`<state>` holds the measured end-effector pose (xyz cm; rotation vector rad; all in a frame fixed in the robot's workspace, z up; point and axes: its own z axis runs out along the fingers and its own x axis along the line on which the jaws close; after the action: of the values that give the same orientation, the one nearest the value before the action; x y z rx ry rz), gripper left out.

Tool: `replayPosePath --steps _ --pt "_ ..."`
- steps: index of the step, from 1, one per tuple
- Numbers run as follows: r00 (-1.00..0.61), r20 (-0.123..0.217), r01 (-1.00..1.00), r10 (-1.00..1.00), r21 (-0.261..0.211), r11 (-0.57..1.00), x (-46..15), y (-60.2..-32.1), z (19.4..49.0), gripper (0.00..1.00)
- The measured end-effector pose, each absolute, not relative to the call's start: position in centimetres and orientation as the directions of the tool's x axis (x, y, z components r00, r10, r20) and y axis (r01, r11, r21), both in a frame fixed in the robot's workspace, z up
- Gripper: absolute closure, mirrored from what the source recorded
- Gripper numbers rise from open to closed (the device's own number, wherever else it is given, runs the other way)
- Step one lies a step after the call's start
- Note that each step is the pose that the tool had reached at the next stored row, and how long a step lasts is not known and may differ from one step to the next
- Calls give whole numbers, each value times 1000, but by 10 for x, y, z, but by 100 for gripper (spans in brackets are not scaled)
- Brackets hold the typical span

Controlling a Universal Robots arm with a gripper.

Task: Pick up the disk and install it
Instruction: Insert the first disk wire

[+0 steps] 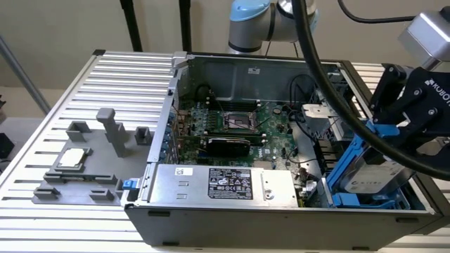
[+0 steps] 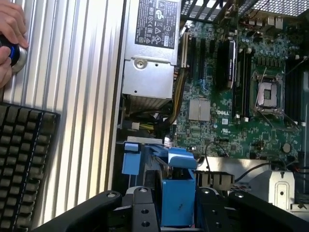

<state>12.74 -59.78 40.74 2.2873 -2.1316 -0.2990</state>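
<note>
- Presently, the black claw [image 1: 393, 129] is clenched on the disk [image 1: 376, 176], a flat silver-grey hard drive with a white label in a blue plastic carrier frame. It holds the disk tilted, low end down, in the drive bay at about 4 o'clock of the open grey computer case [image 1: 281, 213] in the exterior view.
- In the wrist view the blue frame [image 2: 177, 198] sits between the claw [image 2: 171, 212] fingers, above the blue bay rails.
- Judgement: the step in hand is seating the disk. It would go best with the frame square to the rails and pressed along them, not across.
- Edges: the case's front wall lies just beside the disk. The green motherboard [image 1: 232, 124] lies near, at about 9 o'clock of the bay. The silver power-supply box with black label [image 1: 225, 184] lies along the case's near wall.
- A thick black cable [image 1: 330, 84] crosses in front of the claw; snagging is a risk.
- Open room: the ribbed aluminium worktop [image 1: 105, 74] lies outside the case; a grey fixture tray [image 1: 91, 158] stands there, well apart.
- A person's hand [image 2: 9, 36] rests on a blue knob at the worktop's edge.
</note>
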Motion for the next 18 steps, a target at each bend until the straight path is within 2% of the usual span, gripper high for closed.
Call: replayPosePath --steps 3,5,6,18 --pt "61 -138 -988 -988 131 -80 128 -600 407 100" --pt "61 -108 -989 -992 126 -74 124 -592 410 100" --pt "60 -105 -989 -993 126 -74 124 -592 411 100" --pt "60 -105 -989 -993 126 -73 124 -592 411 100"
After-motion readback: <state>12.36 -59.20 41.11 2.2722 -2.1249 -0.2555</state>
